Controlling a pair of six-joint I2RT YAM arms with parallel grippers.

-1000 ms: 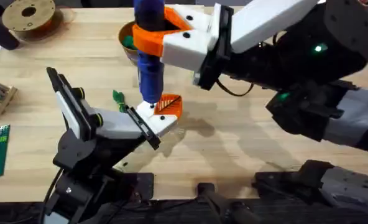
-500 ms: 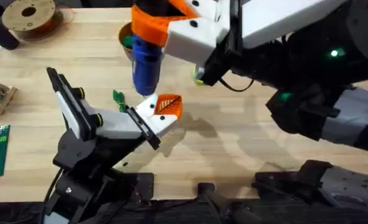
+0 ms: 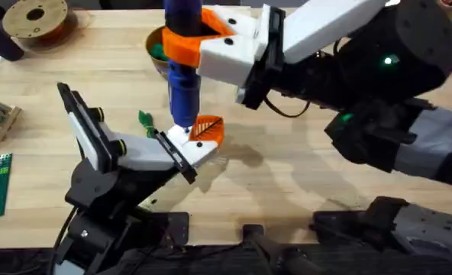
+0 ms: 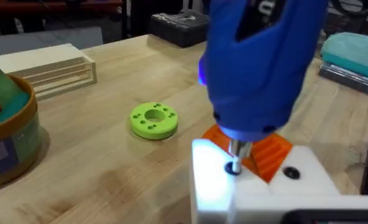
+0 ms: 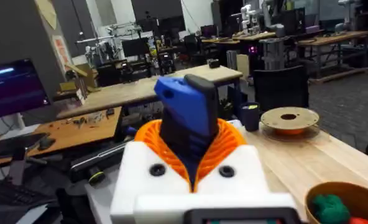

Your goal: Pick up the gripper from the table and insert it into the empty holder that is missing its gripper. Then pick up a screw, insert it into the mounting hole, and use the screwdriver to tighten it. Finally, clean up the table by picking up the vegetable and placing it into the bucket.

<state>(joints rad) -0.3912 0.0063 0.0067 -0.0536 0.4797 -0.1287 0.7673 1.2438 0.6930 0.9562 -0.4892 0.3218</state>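
**Screwdriver tip seated on the holder's mounting hole**

I see the right gripper [image 3: 186,40] clamped on the screwdriver [image 3: 182,84], its orange ribbed pads [image 5: 190,146] pressed against the blue body on both sides. The tool stands upright over the table [image 3: 302,176]. From the left wrist camera, the thin metal tip meets a small dark screw head [image 4: 233,168] on the white holder [image 4: 265,190], with the orange gripper [image 4: 266,152] mounted just behind the tip. A second dark hole or screw head sits just beside it on the same block. The holder is at the tip of the left arm; I cannot tell how the left gripper's own fingers stand. The vegetable [image 3: 145,119] lies on the table near the holder. The bucket [image 3: 157,47] stands behind the screwdriver, holding green and red pieces. A green ring-shaped disc [image 4: 153,120] rests on the table, apart from the holder.
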